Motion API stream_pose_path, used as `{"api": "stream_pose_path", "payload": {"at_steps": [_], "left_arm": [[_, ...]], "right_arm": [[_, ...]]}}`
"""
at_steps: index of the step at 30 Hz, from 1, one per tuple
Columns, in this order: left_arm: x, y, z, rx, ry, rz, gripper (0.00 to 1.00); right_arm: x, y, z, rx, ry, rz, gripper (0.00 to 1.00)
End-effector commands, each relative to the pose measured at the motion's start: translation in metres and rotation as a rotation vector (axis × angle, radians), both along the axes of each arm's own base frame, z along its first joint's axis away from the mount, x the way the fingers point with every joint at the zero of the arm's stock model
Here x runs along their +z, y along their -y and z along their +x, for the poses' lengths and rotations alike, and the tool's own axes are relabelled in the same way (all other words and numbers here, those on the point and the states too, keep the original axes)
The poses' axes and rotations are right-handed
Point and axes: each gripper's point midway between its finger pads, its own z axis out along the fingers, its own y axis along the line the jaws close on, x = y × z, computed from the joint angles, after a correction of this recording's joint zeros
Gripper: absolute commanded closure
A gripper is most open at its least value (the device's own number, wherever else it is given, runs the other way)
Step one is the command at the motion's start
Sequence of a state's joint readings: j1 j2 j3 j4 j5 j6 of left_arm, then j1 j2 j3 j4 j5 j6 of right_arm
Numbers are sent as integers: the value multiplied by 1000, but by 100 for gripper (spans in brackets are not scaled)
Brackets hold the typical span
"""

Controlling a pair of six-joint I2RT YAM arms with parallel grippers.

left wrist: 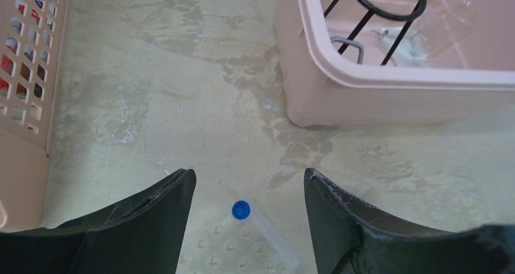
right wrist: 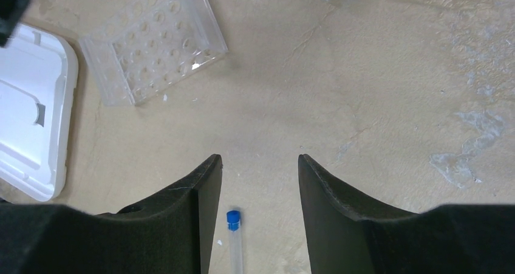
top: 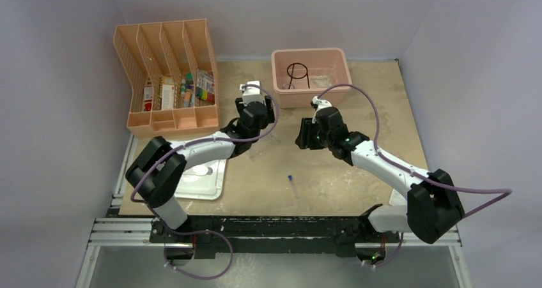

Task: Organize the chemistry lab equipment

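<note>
Left claw (left wrist: 248,172) spread, empty, astride blue-capped vial (left wrist: 265,232) on clear plastic tray (left wrist: 226,250), near pink bin (left wrist: 388,95). Right claw (right wrist: 259,157) spread too. Risk: vial rolling away under off-centre pinch.

Smooth pink plastic bin (left wrist: 316,98), clear plastic tray (right wrist: 152,43), matt table (right wrist: 364,73)
</note>
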State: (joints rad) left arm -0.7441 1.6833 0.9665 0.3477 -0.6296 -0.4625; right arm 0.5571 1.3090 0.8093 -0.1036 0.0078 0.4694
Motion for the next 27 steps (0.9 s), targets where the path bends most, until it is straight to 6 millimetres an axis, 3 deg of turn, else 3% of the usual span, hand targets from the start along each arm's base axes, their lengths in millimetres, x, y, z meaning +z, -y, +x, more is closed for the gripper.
{"api": "stream_pose_path", "payload": {"at_steps": [1, 5, 11, 19, 27], "left_arm": [[49, -2, 0, 6, 17, -148, 33], [69, -19, -13, 59, -27, -197, 32], [78, -44, -47, 95, -121, -237, 32], [54, -67, -98, 58, -237, -247, 25], [47, -73, -116, 20, -242, -273, 25]], "right_arm": [[27, -9, 13, 29, 88, 40, 48], [25, -5, 22, 28, 100, -25, 47], [10, -2, 8, 5, 41, -87, 45], [-22, -32, -49, 61, -69, -218, 36], [-61, -43, -92, 82, -214, -283, 41]]}}
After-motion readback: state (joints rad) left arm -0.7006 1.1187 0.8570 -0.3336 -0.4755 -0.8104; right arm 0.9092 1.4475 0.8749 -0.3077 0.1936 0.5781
